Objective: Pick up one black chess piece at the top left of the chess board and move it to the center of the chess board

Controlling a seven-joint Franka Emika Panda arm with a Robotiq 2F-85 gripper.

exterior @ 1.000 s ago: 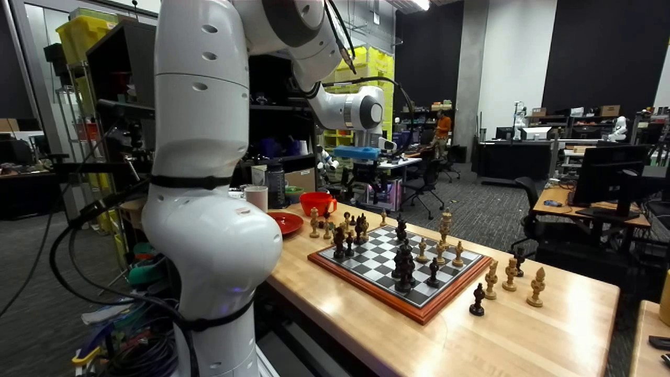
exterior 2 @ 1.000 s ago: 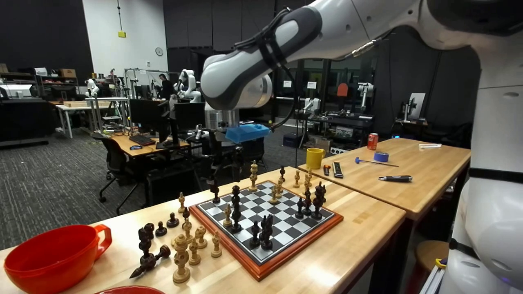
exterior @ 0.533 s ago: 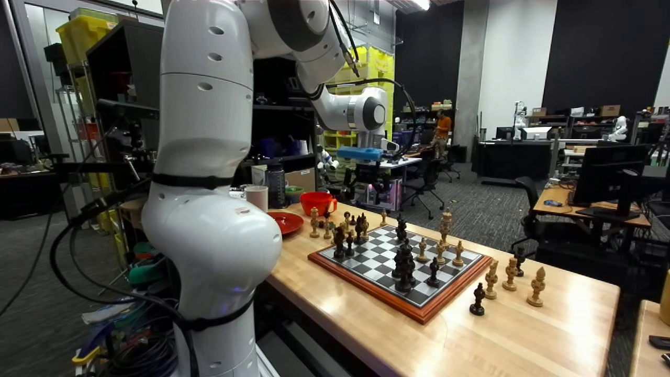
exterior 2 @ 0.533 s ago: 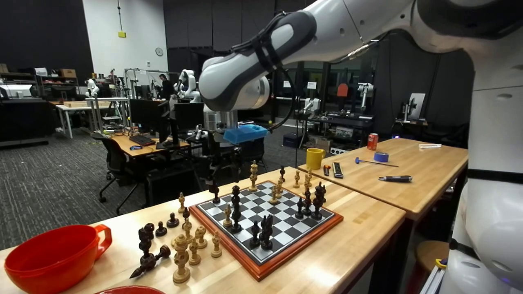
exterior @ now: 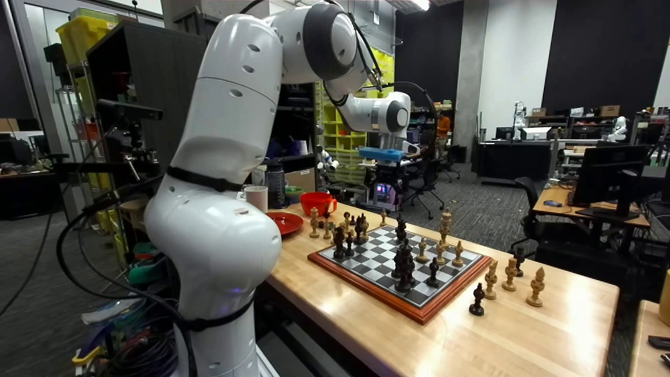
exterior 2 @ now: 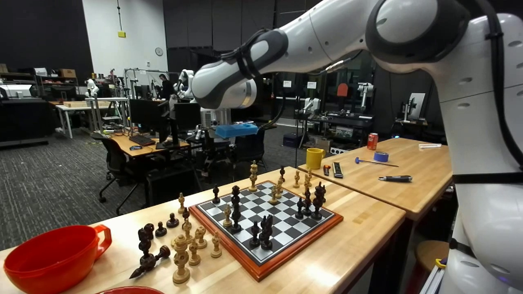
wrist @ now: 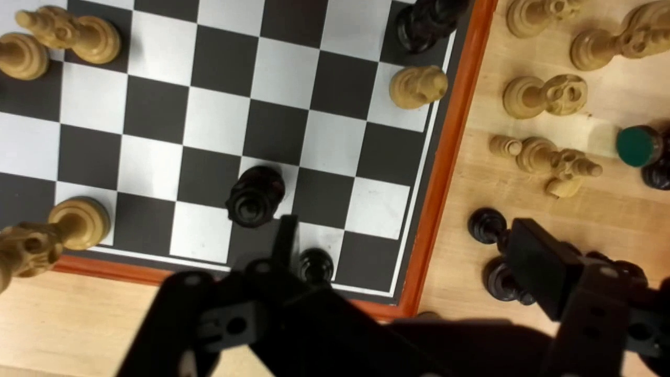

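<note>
The chess board (exterior 2: 300,245) lies on the table with black and light pieces standing on it; it fills much of the wrist view (wrist: 445,167). A black piece (exterior 2: 216,194) stands near a board corner beside loose pieces. It shows in the wrist view (wrist: 316,266) beside my left-hand finger, its lower part hidden by that finger. Another black piece (wrist: 256,196) stands diagonally inward from it. In an exterior view these two overlap (exterior: 401,229). My gripper (wrist: 413,251) is open and empty, fingers wide apart above the board corner. In both exterior views it hangs well above the pieces (exterior: 384,188).
Loose light pieces (exterior 2: 181,259) and black pieces, one lying down (exterior 2: 151,263), crowd the table beside the board. A red bowl (exterior 2: 53,257) and red plate (exterior: 288,222) lie beyond them. More pieces (exterior: 536,288) stand past the opposite edge. A yellow mug (exterior 2: 314,158) stands on another table.
The arm has reached farther out from its base. My gripper has moved right in an exterior view and slightly left in an exterior view, and no longer overlaps the corner black piece. The pieces have not moved.
</note>
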